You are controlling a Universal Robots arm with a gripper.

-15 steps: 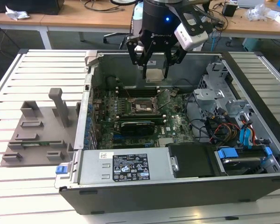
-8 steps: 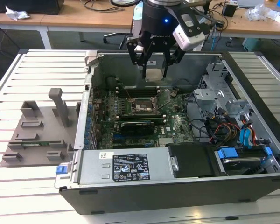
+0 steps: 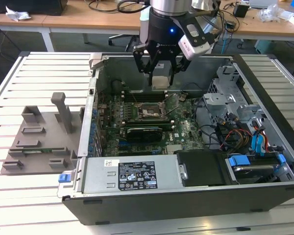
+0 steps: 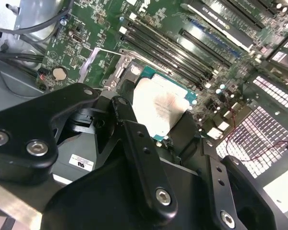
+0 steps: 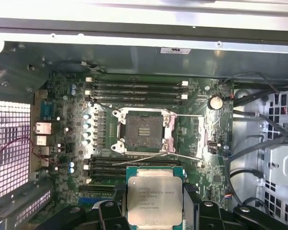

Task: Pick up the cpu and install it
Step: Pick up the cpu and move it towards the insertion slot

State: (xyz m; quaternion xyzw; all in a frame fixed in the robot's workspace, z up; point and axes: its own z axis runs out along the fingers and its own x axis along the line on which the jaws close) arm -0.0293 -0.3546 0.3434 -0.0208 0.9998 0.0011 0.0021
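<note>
The cpu (image 3: 160,78) is a flat silver-grey square with a thin green edge, and my gripper (image 3: 160,73) is shut on it. I hold it in the air over the open computer case, above the far part of the green motherboard (image 3: 186,129). In both wrist views the cpu (image 5: 155,194) (image 4: 161,108) sits between my black fingers (image 5: 108,213). The motherboard socket (image 5: 143,132) lies below with its metal frame swung open and its contact field bare. The socket (image 3: 148,113) is a little nearer the exterior camera than the cpu.
The case wall (image 3: 92,105) rings the board. A power supply (image 3: 132,174) lies along the near side, and a drive cage with cables (image 3: 235,122) is on the exterior view's right. Memory slots (image 5: 137,88) run beside the socket. A grey holder tray (image 3: 39,142) lies outside the case on the slatted table.
</note>
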